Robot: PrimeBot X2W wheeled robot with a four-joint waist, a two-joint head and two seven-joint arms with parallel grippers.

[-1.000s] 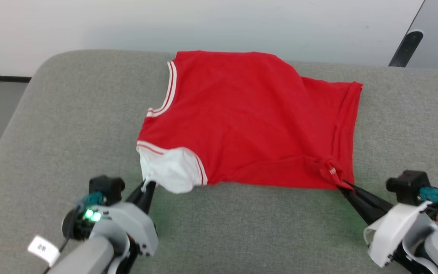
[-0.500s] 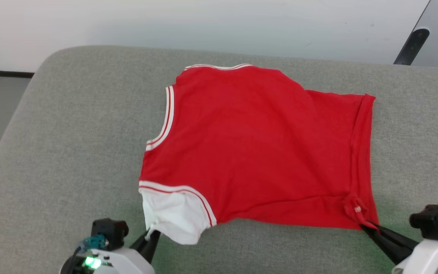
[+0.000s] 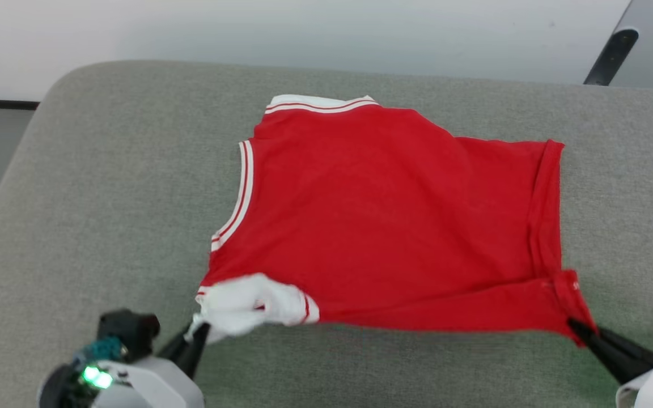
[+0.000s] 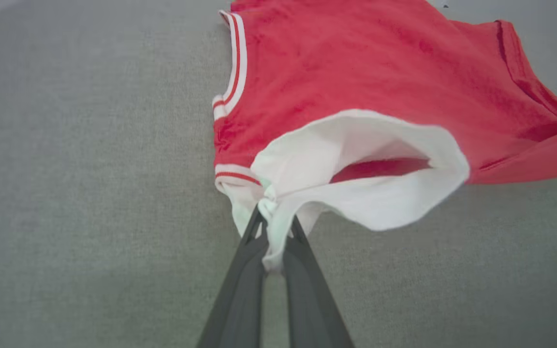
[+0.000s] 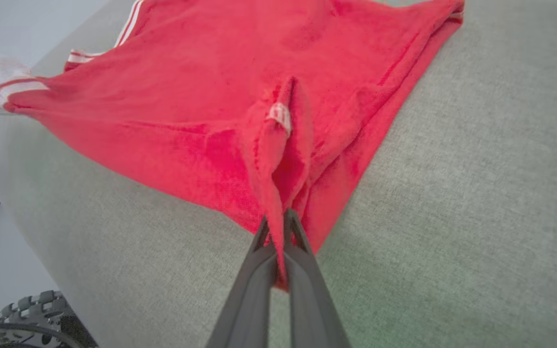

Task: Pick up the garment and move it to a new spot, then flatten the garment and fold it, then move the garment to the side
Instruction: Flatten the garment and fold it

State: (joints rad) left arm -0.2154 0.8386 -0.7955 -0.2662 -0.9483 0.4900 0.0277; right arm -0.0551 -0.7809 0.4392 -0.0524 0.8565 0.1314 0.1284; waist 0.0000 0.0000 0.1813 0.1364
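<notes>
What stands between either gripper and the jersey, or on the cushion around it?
Nothing visible. The left gripper has its jaws shut on the white sleeve of the jersey, the right gripper on its red hem corner. No other thing lies on the grey cushion beside or in front of the jersey.

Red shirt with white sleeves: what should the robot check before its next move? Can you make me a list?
1. Left gripper shut on the white sleeve of the red jersey shirt: ok.
2. Right gripper shut on the shirt's red hem corner: ok.
3. Whole shirt over the grey fabric cushion, clear of its far edge: ok.
4. Shirt lying flat: not ok; the sleeve is bunched and the near edge is lifted.
5. Lettering side facing down: cannot tell; plain red shows on top.
</notes>
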